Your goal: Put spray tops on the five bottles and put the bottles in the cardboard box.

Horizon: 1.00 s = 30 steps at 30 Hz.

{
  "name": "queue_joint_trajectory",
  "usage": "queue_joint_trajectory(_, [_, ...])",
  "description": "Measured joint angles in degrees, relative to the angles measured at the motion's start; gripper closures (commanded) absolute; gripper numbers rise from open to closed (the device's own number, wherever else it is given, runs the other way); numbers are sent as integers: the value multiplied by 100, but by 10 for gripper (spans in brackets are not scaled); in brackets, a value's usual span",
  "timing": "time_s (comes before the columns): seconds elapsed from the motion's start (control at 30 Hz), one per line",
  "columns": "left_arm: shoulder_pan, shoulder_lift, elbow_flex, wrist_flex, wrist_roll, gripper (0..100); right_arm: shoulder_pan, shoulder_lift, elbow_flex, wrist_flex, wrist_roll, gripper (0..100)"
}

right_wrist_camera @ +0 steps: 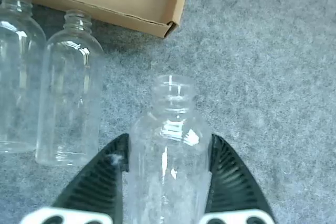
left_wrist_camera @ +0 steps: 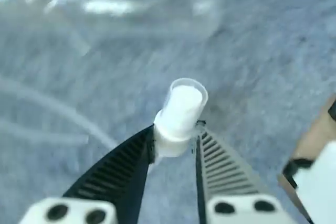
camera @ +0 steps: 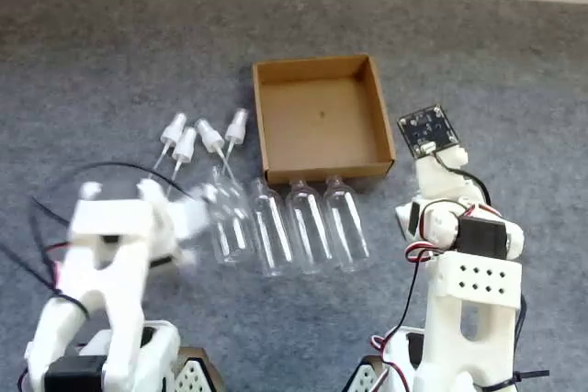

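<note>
My left gripper (left_wrist_camera: pixel 176 136) is shut on a white spray top (left_wrist_camera: pixel 179 109) with a clear cap, held above the grey carpet. In the high view the left arm (camera: pixel 119 236) is blurred beside the leftmost lying bottle (camera: pixel 227 219). My right gripper (right_wrist_camera: pixel 169 142) is shut on a clear open-necked bottle (right_wrist_camera: pixel 169 145), just off the corner of the cardboard box (right_wrist_camera: pixel 176 3). Two more clear bottles (right_wrist_camera: pixel 68 93) lie beside it. Several bottles (camera: pixel 308 224) lie in a row in front of the box (camera: pixel 262 117), which holds nothing. Several spray tops (camera: pixel 209 135) lie left of the box.
Grey carpet (camera: pixel 514 71) covers the whole table. The right arm's body (camera: pixel 464 263) stands right of the bottle row, with its camera board (camera: pixel 428 130) near the box's right front corner. A black cable (camera: pixel 55 190) loops around the left arm.
</note>
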Motion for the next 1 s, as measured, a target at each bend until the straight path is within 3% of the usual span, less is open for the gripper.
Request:
queue_joint_trajectory(0.13, [-651,0,-703,624,114,941,0,0,0,0,0,974])
queue_joint_trajectory(0.27, [-976,0,-914,677,1073,938,0,0,0,0,0,974])
queue_joint_trajectory(0.47, [-985,9,-536,-659,3103,886,0,0,0,0,0,974])
queue_joint_trajectory(0.6, [-378,9,-440,-677,2734,822,0,0,0,0,0,973])
queue_joint_trajectory(0.83, [1319,9,-290,-123,1169,819,0,0,0,0,35,973])
queue_joint_trajectory(1.0, [1644,9,-114,-114,70,819,0,0,0,0,35,973])
